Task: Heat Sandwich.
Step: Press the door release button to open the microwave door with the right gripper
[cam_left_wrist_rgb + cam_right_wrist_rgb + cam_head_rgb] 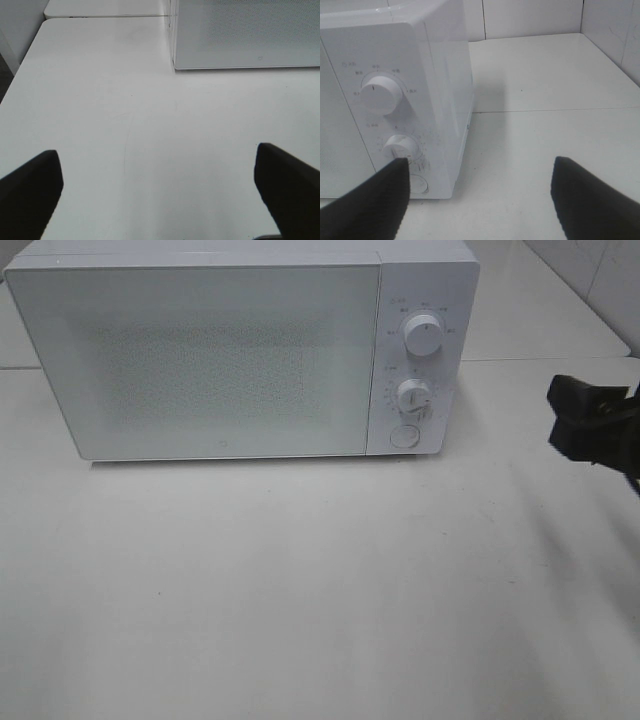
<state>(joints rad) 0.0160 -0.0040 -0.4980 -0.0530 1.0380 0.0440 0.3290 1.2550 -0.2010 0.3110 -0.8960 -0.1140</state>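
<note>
Nearest the high camera lies the smooth white table top (300,590), bare of any food. The black left gripper (157,160) hovers low over this surface on the left side, its two dark fingers spread wide with nothing between them. The black right gripper (481,162) hangs off to the right, its jaws likewise parted and empty. It sits apart from the boxy white microwave oven (220,360) and faces that oven's control strip. Behind the grippers the microwave stands squarely on the table with its wide frosted, speckled door (200,365) shut. Beside the door are a white round upper knob (424,337), a white round lower knob (413,397) and a flat round button (403,436) beneath them. The square white-bread sandwich shows in none of the views. It may sit behind the clouded door, but the panel hides the inside, so I cannot tell. That is the main hazard: if a dial is turned on the guess that the food is loaded, the oven could run empty. The right gripper also has little margin at the panel. With its fingers this wide, a reach for the lower knob could catch the button below, likely the door release, or nudge the dial off its mark. A firm push there could slide the whole oven across the slick table. If the door springs open, it would probably swing toward the left gripper's side and strike that arm.
</note>
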